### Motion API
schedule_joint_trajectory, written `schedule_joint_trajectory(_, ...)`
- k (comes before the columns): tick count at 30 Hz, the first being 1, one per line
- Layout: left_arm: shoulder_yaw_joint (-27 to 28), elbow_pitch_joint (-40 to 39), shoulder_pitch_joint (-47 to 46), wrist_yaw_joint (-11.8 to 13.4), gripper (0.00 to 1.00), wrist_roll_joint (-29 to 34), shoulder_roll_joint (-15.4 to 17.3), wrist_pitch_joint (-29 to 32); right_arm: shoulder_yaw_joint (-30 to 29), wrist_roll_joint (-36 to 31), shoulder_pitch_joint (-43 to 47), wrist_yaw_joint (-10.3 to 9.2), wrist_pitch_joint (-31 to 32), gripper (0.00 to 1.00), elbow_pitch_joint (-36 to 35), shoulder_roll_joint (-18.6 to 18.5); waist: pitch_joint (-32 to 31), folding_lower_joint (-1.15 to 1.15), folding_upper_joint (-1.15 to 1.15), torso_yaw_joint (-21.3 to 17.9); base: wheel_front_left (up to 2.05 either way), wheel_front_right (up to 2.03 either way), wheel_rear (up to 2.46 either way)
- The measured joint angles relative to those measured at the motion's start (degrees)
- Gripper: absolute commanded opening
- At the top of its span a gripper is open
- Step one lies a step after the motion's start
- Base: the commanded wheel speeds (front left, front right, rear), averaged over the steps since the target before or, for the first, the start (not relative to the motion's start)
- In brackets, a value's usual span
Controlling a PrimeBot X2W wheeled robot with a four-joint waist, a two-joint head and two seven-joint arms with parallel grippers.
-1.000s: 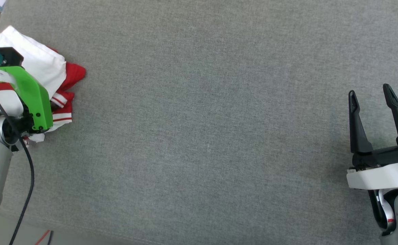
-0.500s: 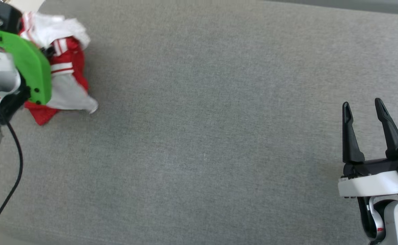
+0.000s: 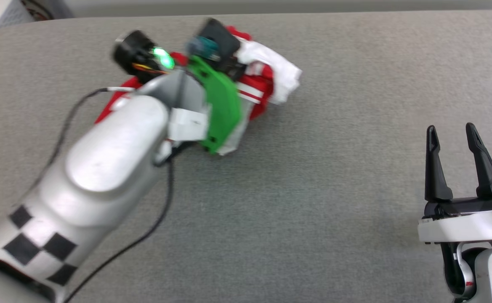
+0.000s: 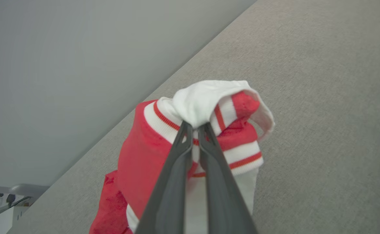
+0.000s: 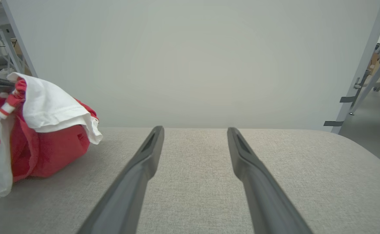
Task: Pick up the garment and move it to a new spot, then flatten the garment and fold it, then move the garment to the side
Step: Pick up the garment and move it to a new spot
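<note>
The garment point(image 3: 267, 80) is a bunched red and white shirt with striped trim, hanging near the far middle of the grey surface, its lower folds dragging on the cloth. My left gripper point(image 4: 194, 125) is shut on a white fold of the garment point(image 4: 209, 107) at its top. In the head view the left arm and its green bracket cover the grip. In the right wrist view the garment point(image 5: 43, 136) hangs at the left, its hem touching the surface. My right gripper point(image 3: 452, 134) stands open at the lower right, well apart from it, with nothing between its fingers point(image 5: 144, 169).
The grey fabric-covered surface point(image 3: 313, 210) stretches wide, with its far edge point(image 3: 355, 12) just beyond the garment. A pale wall point(image 5: 193, 65) stands behind. Metal frames and a chair base point(image 5: 372, 74) stand off the right end.
The left gripper has closed on the garment, lifted it from the left end and carried it rightward toward the far middle. The head camera shifted too. The right gripper stays open.
</note>
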Motion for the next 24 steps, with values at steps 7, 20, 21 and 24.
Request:
schedule_joint_trajectory(7,-10.4,6.92,-3.84,0.0,0.0,-0.46,-10.54,-6.35,-1.18,2.03,-1.04,0.0,0.0,1.0,-0.02,0.03,2.26,0.0,0.0,-4.69,0.0,0.0,0.0)
schedule_joint_trajectory(20,-22.07,19.19,0.21,0.0,0.0,-3.09,-19.07,-9.15,-2.46,2.71,-2.67,0.0,0.0,1.0,-0.11,0.04,7.76,0.0,0.0,-7.59,0.0,0.0,0.0)
schedule_joint_trajectory(21,-22.05,19.3,0.36,0.0,0.0,-2.74,-19.29,-9.46,-2.47,2.7,-2.7,0.0,0.0,1.0,-0.03,0.04,7.74,0.0,0.0,-7.57,0.0,0.0,0.0)
schedule_joint_trajectory(24,-22.18,20.17,0.41,0.0,1.0,-2.16,-19.6,-12.66,-2.69,2.59,-2.69,0.0,0.0,1.0,0.2,0.03,7.19,0.0,0.0,-7.36,0.0,0.0,0.0)
